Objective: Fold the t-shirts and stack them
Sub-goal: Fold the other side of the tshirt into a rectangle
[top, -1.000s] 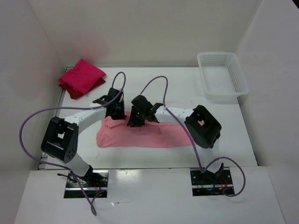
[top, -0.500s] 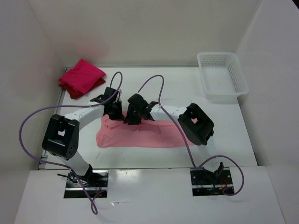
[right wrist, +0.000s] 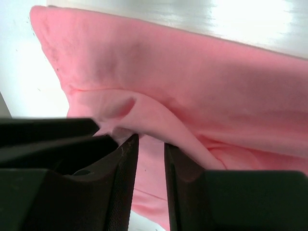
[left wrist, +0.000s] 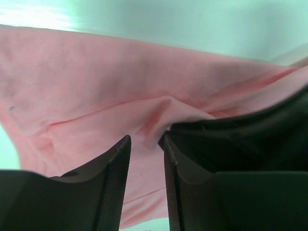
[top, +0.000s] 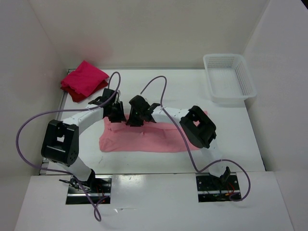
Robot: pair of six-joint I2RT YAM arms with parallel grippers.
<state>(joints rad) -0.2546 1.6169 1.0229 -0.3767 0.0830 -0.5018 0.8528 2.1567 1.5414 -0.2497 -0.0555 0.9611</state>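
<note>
**Reaching Over the Pink T-Shirt**

Both arms bent over the light pink t-shirt (top: pixel 144 140), which lay as a long strip in the middle of the counter (top: pixel 183 89). The left pincer (left wrist: pixel 147 142) and the right pincer (right wrist: pixel 150 139) sat side by side at the shirt's far edge. Each had its 2 fingers a little apart, with a raised fold of cloth by the tips. The bright red t-shirt (top: pixel 86 76) lay on the dark red t-shirt (top: pixel 77 95) at the far left. A white basket (top: pixel 230 98) stood at the far right.

Salmon pink t-shirt (top: pixel 144 140), crimson t-shirt (top: pixel 86 77), white basket (top: pixel 227 99)
</note>
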